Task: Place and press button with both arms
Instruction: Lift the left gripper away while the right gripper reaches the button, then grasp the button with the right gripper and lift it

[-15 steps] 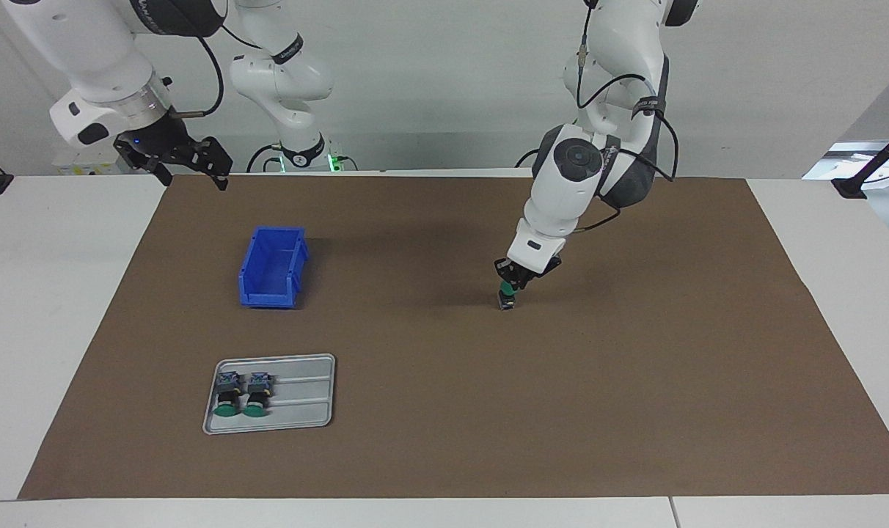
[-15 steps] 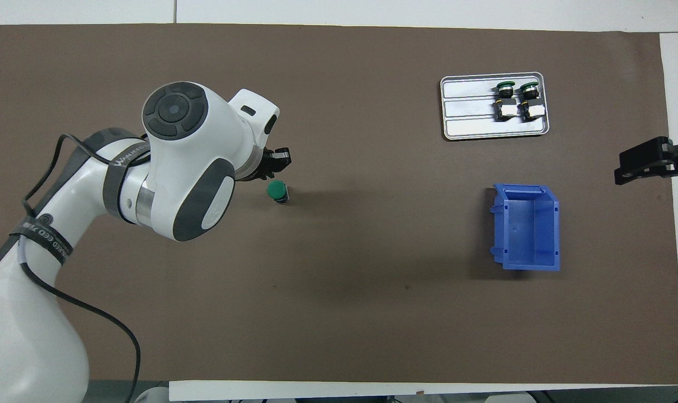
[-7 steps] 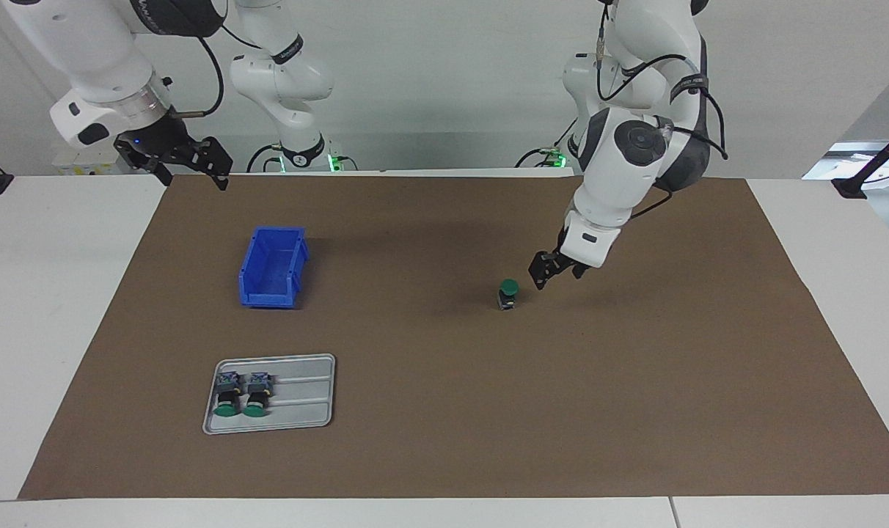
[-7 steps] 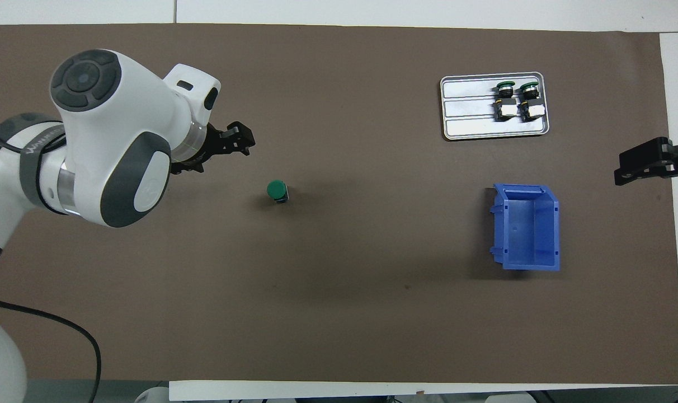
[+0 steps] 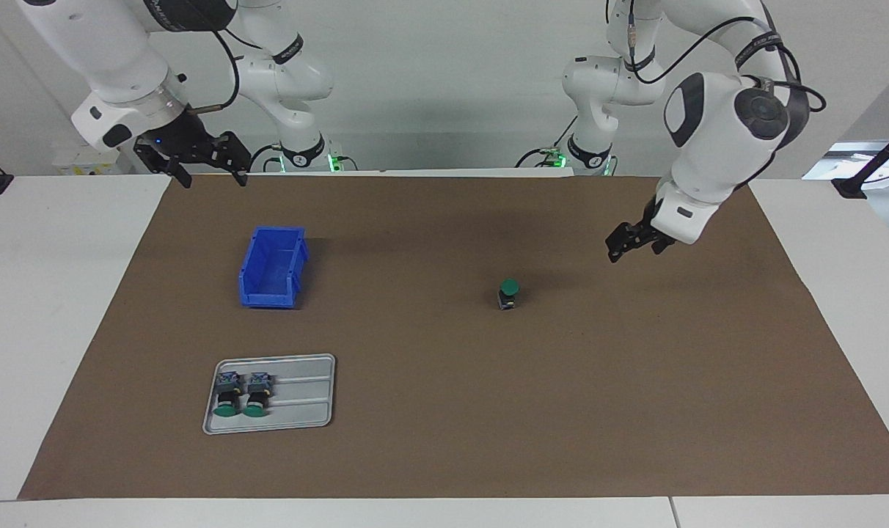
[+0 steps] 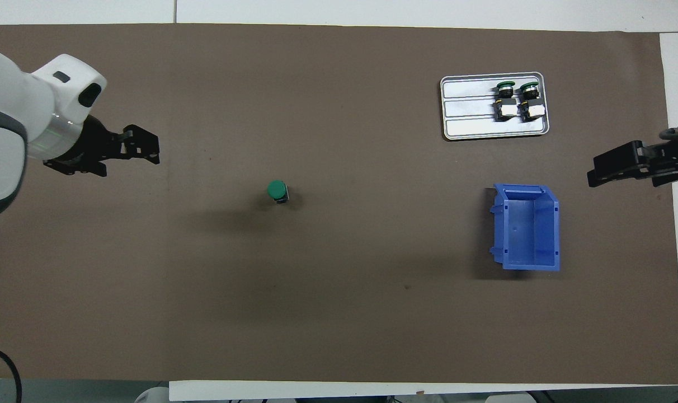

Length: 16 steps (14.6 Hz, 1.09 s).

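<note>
One button (image 5: 508, 292) stands upright on the brown mat (image 5: 444, 411), green cap up, with nothing touching it; it also shows in the overhead view (image 6: 277, 191). My left gripper (image 5: 633, 250) is open and empty, raised over the mat well off toward the left arm's end from the button; it also shows in the overhead view (image 6: 147, 151). My right gripper (image 5: 213, 177) is open and empty, up over the mat's edge near the robots, above the blue bin (image 5: 268, 299); it also shows in the overhead view (image 6: 599, 173).
A grey metal tray (image 5: 301, 407) holds two more buttons (image 5: 242, 394) lying side by side, farther from the robots than the blue bin (image 6: 554, 235). The tray also shows in the overhead view (image 6: 467, 112).
My left gripper has let go of the button, risen and pulled away toward the left arm's end. The button stays standing. My right gripper has shifted slightly toward the mat's middle.
</note>
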Available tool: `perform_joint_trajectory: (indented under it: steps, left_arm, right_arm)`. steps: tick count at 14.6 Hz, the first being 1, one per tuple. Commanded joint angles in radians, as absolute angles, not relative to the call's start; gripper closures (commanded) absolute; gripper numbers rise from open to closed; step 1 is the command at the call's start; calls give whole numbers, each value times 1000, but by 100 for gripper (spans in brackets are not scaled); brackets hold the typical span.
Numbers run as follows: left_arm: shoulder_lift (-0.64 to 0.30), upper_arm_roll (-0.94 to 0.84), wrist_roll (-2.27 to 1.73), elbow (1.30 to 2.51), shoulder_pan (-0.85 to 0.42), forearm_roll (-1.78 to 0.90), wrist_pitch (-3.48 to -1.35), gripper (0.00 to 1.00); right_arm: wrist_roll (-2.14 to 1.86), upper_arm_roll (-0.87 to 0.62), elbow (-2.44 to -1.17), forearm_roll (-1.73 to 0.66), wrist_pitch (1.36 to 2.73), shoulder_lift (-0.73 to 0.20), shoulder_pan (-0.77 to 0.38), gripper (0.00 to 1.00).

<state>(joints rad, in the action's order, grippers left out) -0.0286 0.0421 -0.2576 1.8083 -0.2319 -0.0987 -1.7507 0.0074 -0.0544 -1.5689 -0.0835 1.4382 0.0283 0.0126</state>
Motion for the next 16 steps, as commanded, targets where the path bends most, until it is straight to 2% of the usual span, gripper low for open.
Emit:
perform_joint_trajectory:
  steps: [1,4,10,13,16]
  left_arm:
    - [17,37,-175,1819,-169,-83,-1695,0]
    - [40,38,-138,1795,-155,17,-1635,0]
    - [49,49,-127,1660,-137,21,-1470,0]
    - [54,49,-127,1657,-138,20,-1466,0]
    - [60,49,-129,1654,-138,18,-1470,0]
  right_arm:
    - [50,-55,-1559,-94,1497,-7,-127,1]
    - [268,-57,-1496,-86,1592,-102,-341,1]
    - [658,-57,-1327,-20,1825,-423,-638,1]
    - [724,-57,-1316,18,1949,-514,-708,1]
    - [730,-57,-1359,72,2095,-569,-719,1]
